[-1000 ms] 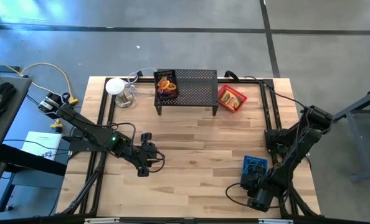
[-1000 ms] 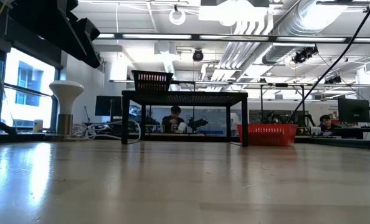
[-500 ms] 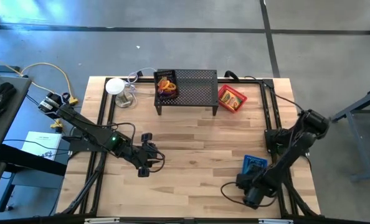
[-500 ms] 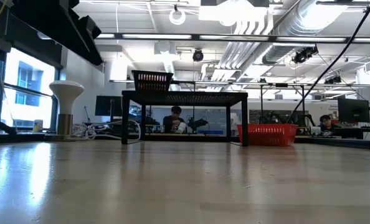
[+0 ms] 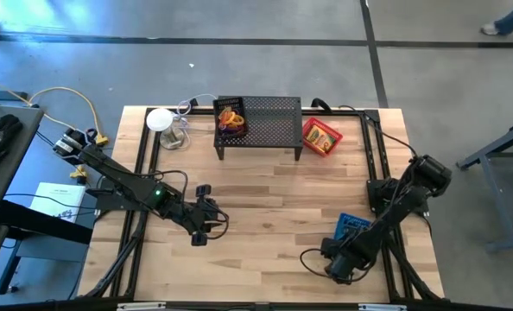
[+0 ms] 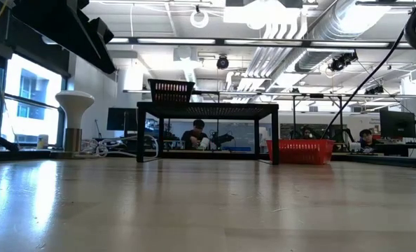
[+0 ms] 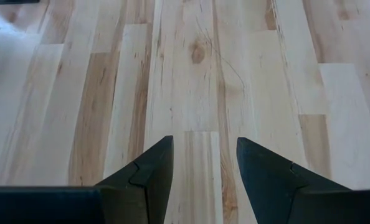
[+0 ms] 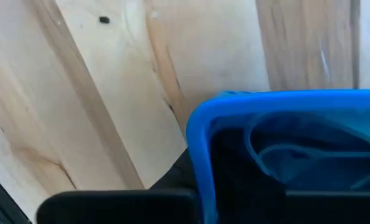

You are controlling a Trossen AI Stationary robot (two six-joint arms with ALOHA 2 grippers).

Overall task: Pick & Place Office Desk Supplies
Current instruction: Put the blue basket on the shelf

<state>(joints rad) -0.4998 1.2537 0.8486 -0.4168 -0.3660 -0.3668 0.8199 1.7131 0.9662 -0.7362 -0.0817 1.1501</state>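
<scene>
From above, the left claw (image 5: 206, 226) hung above the bench (image 5: 265, 186), and the right claw (image 5: 336, 266) sat by the blue tray (image 5: 350, 226) near the front right. The low view alone showed the red tray (image 6: 300, 150) side-on. The left wrist view showed its fingers (image 7: 149, 174) apart over bare wood. The right wrist view showed the blue tray's rim (image 8: 235, 106) close up, that claw closed.

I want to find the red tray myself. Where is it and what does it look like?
Find the large black perforated metal stand at the wooden table's far edge. The small red mesh tray sits on the table just right of it, holding something yellow. The other trays are black and blue.
</scene>
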